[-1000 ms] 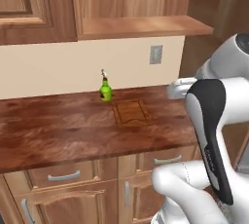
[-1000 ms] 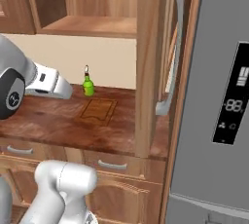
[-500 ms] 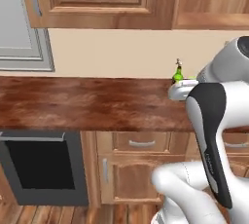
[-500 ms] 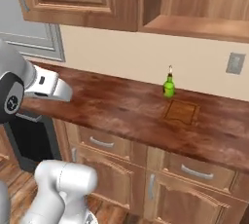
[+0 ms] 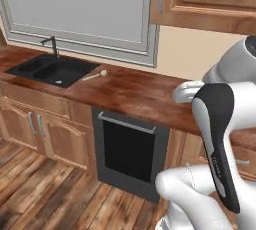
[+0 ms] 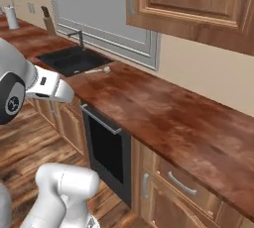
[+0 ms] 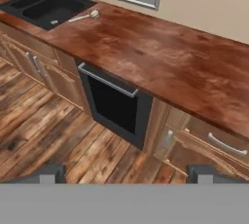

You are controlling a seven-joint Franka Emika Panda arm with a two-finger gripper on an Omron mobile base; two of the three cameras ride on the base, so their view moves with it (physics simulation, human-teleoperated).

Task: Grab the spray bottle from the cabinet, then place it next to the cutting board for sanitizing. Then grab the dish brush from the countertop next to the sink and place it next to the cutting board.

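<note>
One dish brush (image 5: 95,76) lies flat on the tabletop (image 5: 135,94) just beside the sink (image 5: 50,70), its long axis along the tabletop, rounded head (image 7: 94,13) pointing away from the basin. No writing is legible anywhere. The end effector (image 7: 126,173) hangs empty above the floor, its fingertips (image 7: 48,173) spread wide.

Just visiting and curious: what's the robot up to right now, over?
Jaws open, holding nothing. Dish brush lying on the countertop beside the sink, untouched. Nothing on the countertop between arm and brush.
</note>
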